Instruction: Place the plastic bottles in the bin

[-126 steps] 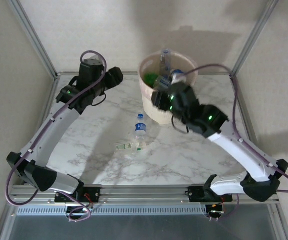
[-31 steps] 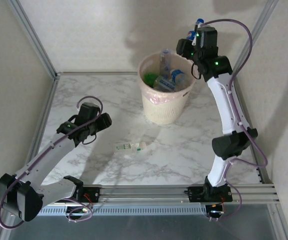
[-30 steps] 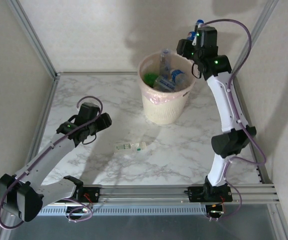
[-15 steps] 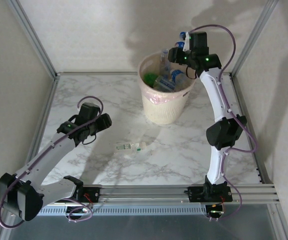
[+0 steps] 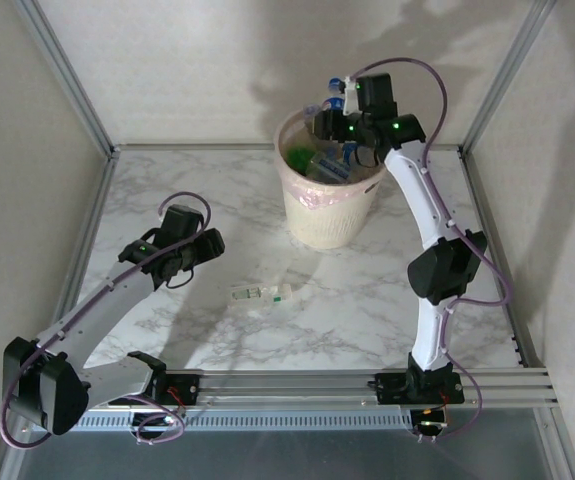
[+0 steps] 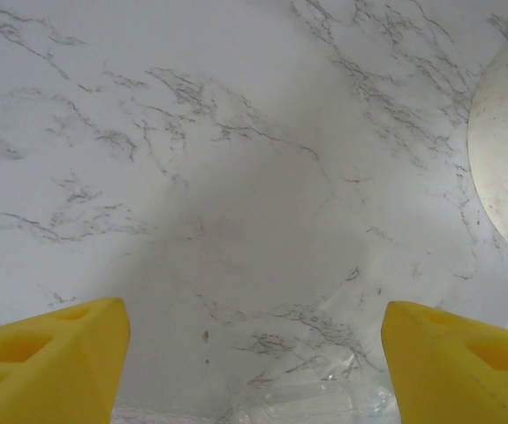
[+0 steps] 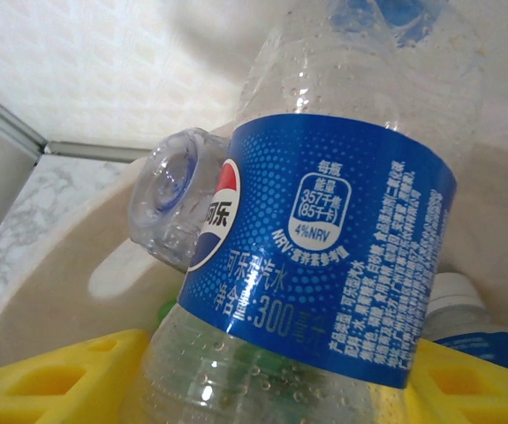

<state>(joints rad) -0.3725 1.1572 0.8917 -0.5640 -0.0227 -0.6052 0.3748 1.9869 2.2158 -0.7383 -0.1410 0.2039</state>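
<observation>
One clear plastic bottle with a blue wrap-round label (image 7: 324, 265) is clamped between the yellow fingers (image 7: 50, 380) of the right gripper (image 7: 271, 389). The grip is on the bare body, on the far side of the label from the blue cap, and the jaws have closed only as far as the bottle's width. In the overhead view it hangs above the mouth of the round cream-beige tapered bin (image 5: 327, 215) with its thin pinkish liner. Several more clear and green bottles (image 5: 317, 160) lie piled inside the bin. The held bottle looks empty apart from droplets on its inner wall, so I judge it very light. Its wall is thin enough to dent under a hard squeeze and is smooth and rather slippery, so a moderate pinch across the round body is the safe hold. The left gripper (image 6: 255, 322) hangs low over the white grey-veined marble table (image 6: 236, 177), jaws well apart and holding nothing. A small clear bottle with green markings (image 5: 262, 293) lies on its side on the table, near that gripper and apart from the bin. Lying so, it would likely roll if nudged, and it is best taken across its middle, fingers square to its length.
</observation>
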